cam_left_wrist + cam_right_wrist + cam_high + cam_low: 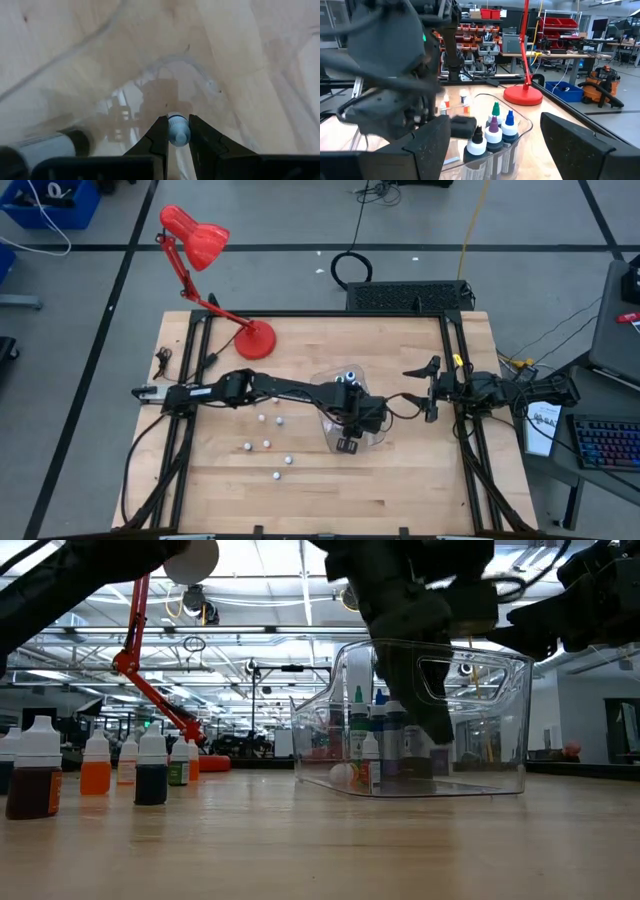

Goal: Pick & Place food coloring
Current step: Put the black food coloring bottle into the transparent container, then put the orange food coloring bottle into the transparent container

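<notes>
A clear plastic tray (378,430) stands mid-table with several upright food coloring bottles (493,134) in it, their green, blue, purple and white tops showing. Several more little bottles (267,444) stand loose on the wood left of the tray; the low view shows these (95,766) with brown, orange, dark and green contents. My left gripper (178,131) reaches down into the tray (505,730) and is shut on one small bottle. My right gripper (424,391) waits open at the table's right side, level, touching nothing. My left gripper pinches a small bottle between its two fingertips; the bottle's pale bluish round end (178,135) shows between them. The fingers (425,725) come steeply from above, slanting down inside the tray. I cannot tell whether the bottle stands on the tray floor.
A red desk lamp (205,250) stands on its round base (255,338) at the table's far left. Black frame rails run along the table's left and right sides. Bare wood lies along the near edge. A keyboard and papers (600,442) sit off the table's right edge.
</notes>
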